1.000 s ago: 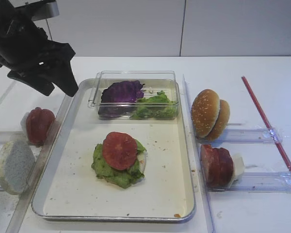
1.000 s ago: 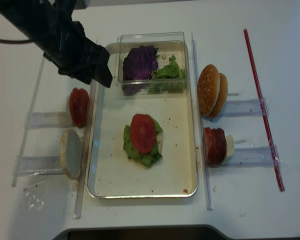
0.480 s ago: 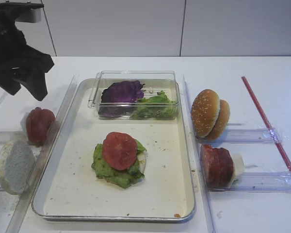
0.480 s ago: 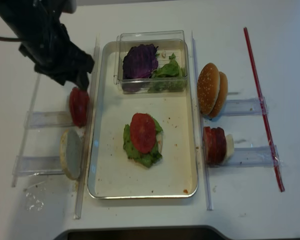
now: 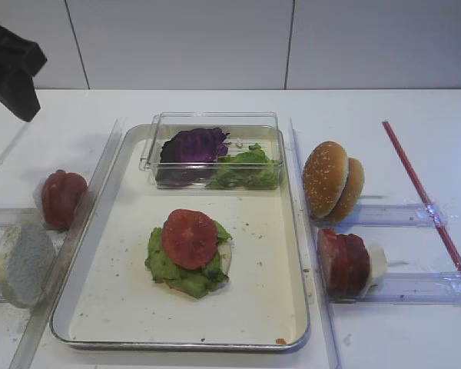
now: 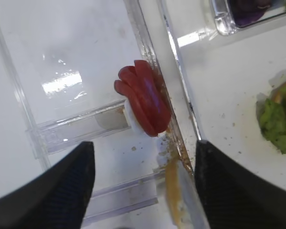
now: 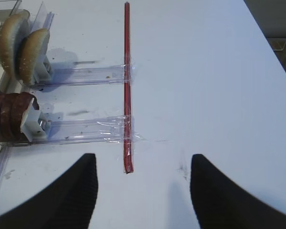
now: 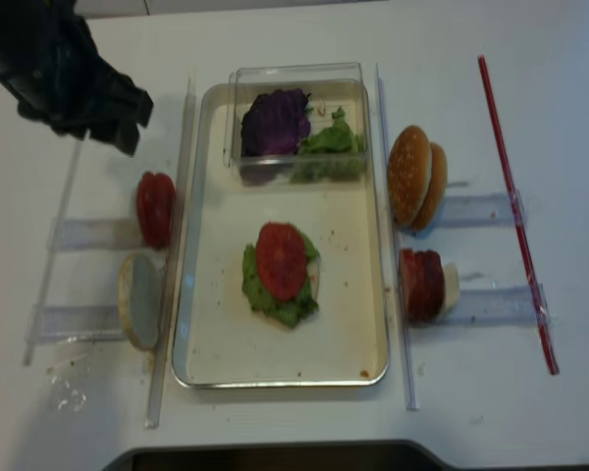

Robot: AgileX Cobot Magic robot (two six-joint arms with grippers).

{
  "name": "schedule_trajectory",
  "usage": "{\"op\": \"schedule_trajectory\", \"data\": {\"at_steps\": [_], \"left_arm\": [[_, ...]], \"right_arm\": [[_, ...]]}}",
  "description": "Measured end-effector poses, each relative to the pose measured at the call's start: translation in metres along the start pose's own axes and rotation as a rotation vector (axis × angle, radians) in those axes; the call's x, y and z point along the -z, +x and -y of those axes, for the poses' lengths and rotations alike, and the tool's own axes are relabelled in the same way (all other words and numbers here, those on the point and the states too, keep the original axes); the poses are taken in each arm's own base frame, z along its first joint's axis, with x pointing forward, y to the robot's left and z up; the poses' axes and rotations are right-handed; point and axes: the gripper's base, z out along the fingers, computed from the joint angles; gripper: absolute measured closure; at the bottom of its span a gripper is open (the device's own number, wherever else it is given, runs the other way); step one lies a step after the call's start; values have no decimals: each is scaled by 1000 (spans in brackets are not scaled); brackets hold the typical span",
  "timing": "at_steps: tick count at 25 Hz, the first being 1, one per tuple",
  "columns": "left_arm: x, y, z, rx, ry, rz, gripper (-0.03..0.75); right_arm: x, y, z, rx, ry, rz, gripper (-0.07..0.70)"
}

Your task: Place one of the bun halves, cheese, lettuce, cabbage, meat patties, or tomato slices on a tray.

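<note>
- We counted one tray [image 5: 296, 254], our landmark, lying in the middle of the white table [image 5: 369, 108].
- One clear plastic box [image 5: 211, 123] sat at the tray's far end, holding one clump of cabbage [image 5: 190, 144] and, just beside it, the lettuce [image 5: 246, 171].
- Near the tray's centre we saw one stack: a tomato slice [image 5: 189, 237] on green leaves over a pale base.
- Right of the tray stood two bun halves [image 5: 333, 181] on edge, and nearer us a row of meat patties [image 5: 343, 261] with one white block against it; we could not count the patties.
- Left of the tray stood more tomato slices [image 6: 144, 98], tightly packed, and one pale disc [image 5: 22, 263].
- One red stick [image 5: 422, 196] lay far right of the tray.
- Since a second ago the left gripper [image 8: 98, 123] had withdrawn from above the tray's far left corner to well left of it, raised, jaws spread and empty.
- The right gripper [image 7: 143, 188] hovered over bare table right of the tray, jaws apart, holding nothing.
</note>
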Motion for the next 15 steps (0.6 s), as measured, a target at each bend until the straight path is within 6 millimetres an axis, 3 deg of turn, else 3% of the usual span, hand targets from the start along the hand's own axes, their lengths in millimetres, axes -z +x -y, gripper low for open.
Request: {"op": "schedule_trajectory", "data": {"at_steps": [15], "left_arm": [[87,44,2,11,-20,244,282]], "right_arm": [[0,0,0,4,0,0,187]]}}
